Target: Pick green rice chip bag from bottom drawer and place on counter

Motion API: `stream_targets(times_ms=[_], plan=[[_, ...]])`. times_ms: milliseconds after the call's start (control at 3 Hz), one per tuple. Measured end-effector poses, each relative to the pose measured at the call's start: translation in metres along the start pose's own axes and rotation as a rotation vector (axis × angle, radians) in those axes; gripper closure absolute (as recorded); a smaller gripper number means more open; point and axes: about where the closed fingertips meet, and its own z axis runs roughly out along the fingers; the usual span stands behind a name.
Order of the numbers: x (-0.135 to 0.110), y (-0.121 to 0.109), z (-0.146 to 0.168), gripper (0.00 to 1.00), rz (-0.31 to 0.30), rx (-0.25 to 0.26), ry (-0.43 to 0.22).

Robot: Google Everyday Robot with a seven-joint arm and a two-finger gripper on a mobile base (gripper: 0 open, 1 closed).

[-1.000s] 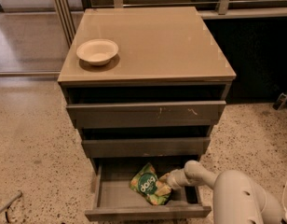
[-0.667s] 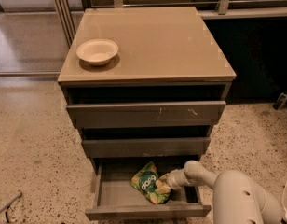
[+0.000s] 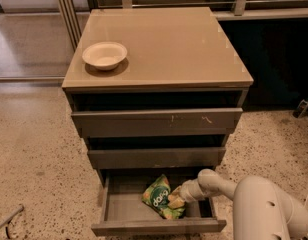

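Camera view. Against a second ago I see hardly any change. Claw (image 3: 177,199) keeps same spot inside open bottom drawer (image 3: 159,227). Bag (image 3: 159,196) unshifted.

Bag lies flat on drawer floor, near middle, printed face up. Long axis diagonal, from drawer's back toward front right corner; logo sits skewed with it.

Claw meets bag's right edge. It is shut; I cannot tell whether it grips. Arm (image 3: 219,181) reaches in from right.

Bowl (image 3: 105,55) sits near left edge of bench (image 3: 169,44).
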Motion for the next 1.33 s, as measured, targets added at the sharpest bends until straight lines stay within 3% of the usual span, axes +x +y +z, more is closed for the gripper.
stream_targets(times_ms=[667, 1000, 1333], plan=[[-0.033, 0.028, -0.058, 1.0, -0.132, -0.082, 0.121], [-0.048, 0.038, -0.094, 1.0, -0.236, -0.117, 0.202], [-0.063, 0.05, -0.122, 1.0, -0.348, -0.214, 0.3]])
